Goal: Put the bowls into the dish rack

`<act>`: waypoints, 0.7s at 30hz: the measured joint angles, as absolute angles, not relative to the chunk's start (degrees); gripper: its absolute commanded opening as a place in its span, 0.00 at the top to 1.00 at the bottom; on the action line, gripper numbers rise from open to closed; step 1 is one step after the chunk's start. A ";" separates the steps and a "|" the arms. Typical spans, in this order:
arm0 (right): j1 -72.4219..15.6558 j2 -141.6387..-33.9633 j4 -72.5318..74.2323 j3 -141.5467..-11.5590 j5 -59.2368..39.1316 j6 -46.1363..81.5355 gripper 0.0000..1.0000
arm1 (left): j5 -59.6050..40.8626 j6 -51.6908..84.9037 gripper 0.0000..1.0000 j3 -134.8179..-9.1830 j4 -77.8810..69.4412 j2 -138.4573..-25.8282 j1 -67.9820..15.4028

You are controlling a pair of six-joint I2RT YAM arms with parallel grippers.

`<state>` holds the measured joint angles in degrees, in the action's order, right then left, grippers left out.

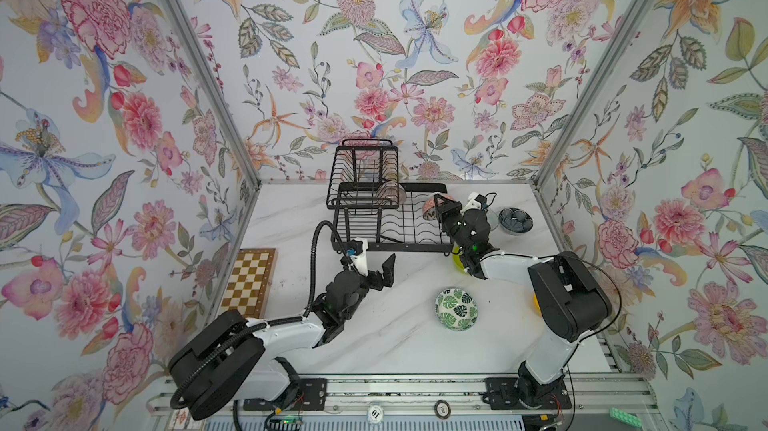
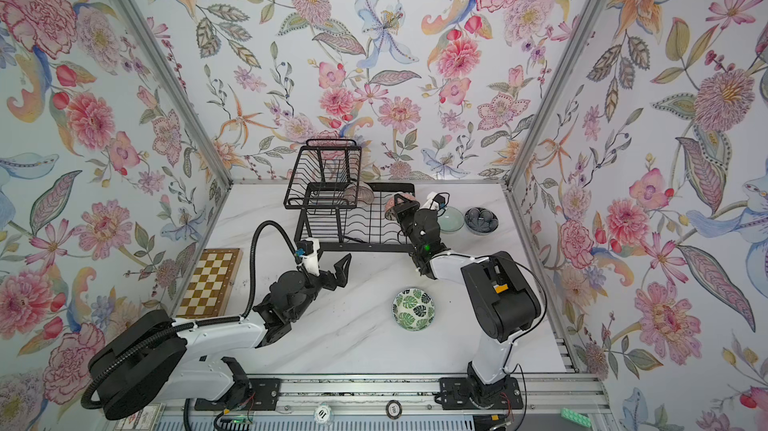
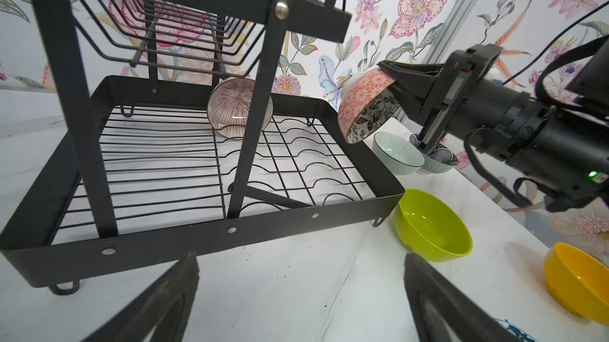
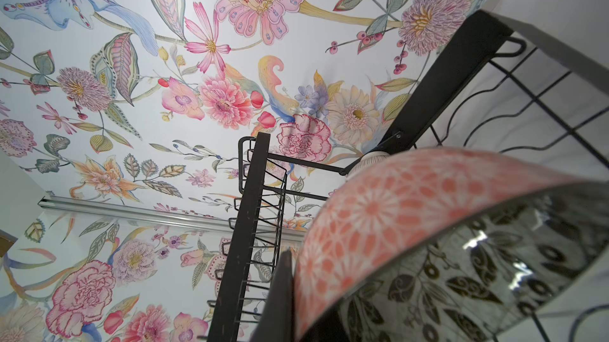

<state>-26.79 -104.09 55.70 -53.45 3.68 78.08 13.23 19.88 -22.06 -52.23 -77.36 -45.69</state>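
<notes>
Right hand point(image 3: 390, 80) clamps the patterned bowl point(image 3: 359, 106), left hand point(image 3: 300, 258) spread apart, lime bowl point(image 1: 456, 259) mostly hidden behind the right arm point(image 1: 515, 269).

Wears white shells over black joints on the left arm point(image 1: 291, 327) and right arm point(image 1: 511, 267). Trails a ribbed black hose point(image 1: 314, 258) on the left. Shows a small green light point(image 1: 474, 248) and black tapered fingers point(image 1: 388, 269).

Black rack point(image 3: 197, 238), white marbled table point(image 1: 395, 346).
Lime bowl point(image 3: 431, 225), yellow bowl point(image 3: 576, 284), green-leaf bowl point(image 1: 456, 309); coral bowl point(image 3: 362, 103), black-and-white leaves inside; brown-and-cream chessboard point(image 1: 249, 281).
</notes>
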 measured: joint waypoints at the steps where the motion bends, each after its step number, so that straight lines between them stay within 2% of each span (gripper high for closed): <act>1: -27.07 -105.06 56.07 -54.15 3.86 78.32 1.00 | 13.17 19.99 0.01 -21.98 -52.95 -77.93 -45.69; 21: -30.59 -125.49 63.35 -70.85 9.72 91.11 1.00 | 13.93 19.99 0.01 -22.92 -56.25 -86.32 -45.65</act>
